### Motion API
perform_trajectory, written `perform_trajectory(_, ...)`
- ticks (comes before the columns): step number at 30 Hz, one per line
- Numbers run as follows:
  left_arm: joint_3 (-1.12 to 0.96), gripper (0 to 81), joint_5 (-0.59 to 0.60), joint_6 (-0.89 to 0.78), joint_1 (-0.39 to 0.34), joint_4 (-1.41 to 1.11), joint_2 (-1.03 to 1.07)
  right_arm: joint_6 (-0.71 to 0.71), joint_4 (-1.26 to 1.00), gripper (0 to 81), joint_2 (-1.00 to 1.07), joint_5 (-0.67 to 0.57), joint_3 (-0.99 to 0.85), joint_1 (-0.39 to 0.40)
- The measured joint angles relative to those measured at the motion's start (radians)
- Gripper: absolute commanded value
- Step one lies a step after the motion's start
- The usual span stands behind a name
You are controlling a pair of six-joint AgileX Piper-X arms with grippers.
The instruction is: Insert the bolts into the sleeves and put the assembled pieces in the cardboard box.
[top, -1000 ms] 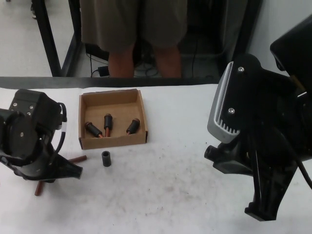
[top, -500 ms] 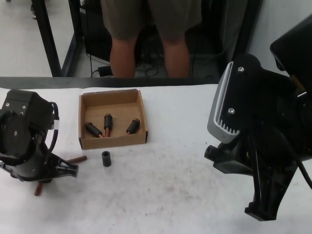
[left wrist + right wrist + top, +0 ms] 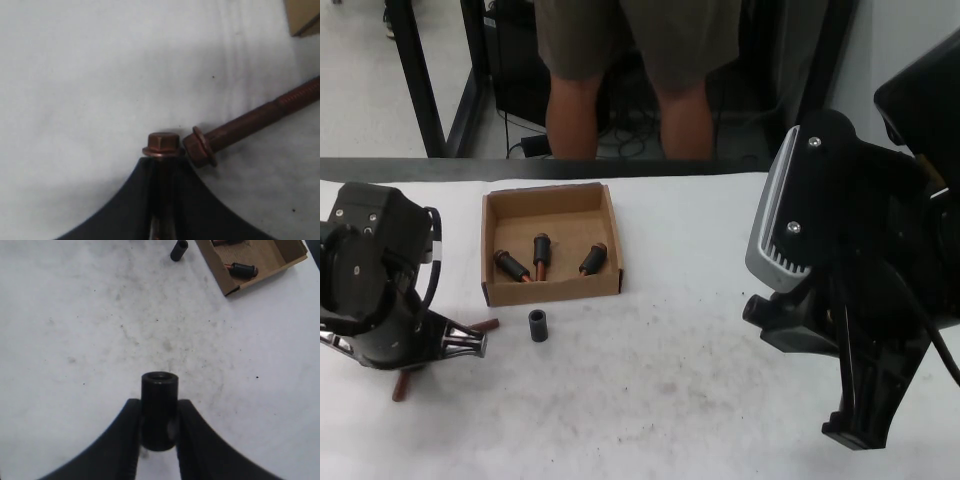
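— What's on the far left?

— The left gripper (image 3: 161,164) is down at the white bench (image 3: 670,400). Its fingers are drawn together on a copper-coloured bolt (image 3: 161,144), whose hex head pokes out just past the fingertips.

— Anything beside it?

— A second bolt (image 3: 250,121) lies flat on the bench. Its flanged head is just beside the clamped bolt's head; I cannot tell whether they touch. Its threaded end points toward a corner of the cardboard box (image 3: 306,15).

— And further right?

— A loose sleeve (image 3: 538,325), black, rests on the bench just in front of the box's front wall, near it but apart from it.

— What's inside the box?

— Three assembled pieces (image 3: 541,250) lie side by side on the floor of the box, toward its front wall. Each is a black sleeve with a copper bolt through it.

— And the right side?

— The right gripper (image 3: 159,406) hangs above bare bench, well apart from the box. Its fingers are clamped on a black sleeve (image 3: 159,387), one on each side. The sleeve's open end sticks out beyond the fingertips, facing away from the wrist.
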Motion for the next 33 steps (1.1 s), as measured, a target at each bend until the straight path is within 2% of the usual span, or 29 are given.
perform_trajectory(10, -0.001, 0.8, 0.065, -0.09, 0.003, 0.069, -0.036, 0.0, 0.0, 0.3, 0.0, 0.019, 0.0, 0.0)
perform_trajectory(16, 0.017, 0.8, 0.205, -0.191, 0.001, 0.099, -0.243, 0.0, 0.0, 0.3, 0.0, 0.013, 0.0, 0.0)
perform_trajectory(20, 0.017, 0.8, 0.267, -0.224, -0.007, 0.061, -0.378, 0.025, 0.0, 0.3, 0.0, -0.047, 0.0, 0.0)
perform_trajectory(24, 0.039, 0.8, 0.362, -0.324, -0.01, -0.054, -0.472, 0.086, -0.035, 0.3, 0.028, -0.145, 0.0, 0.0)
perform_trajectory(30, 0.144, 0.8, 0.525, -0.512, -0.01, -0.31, -0.542, 0.15, -0.119, 0.3, 0.076, -0.196, 0.001, 0.0)
perform_trajectory(33, 0.193, 0.8, 0.597, -0.598, -0.012, -0.387, -0.571, 0.209, -0.215, 0.3, 0.113, -0.266, 0.001, 0.0)
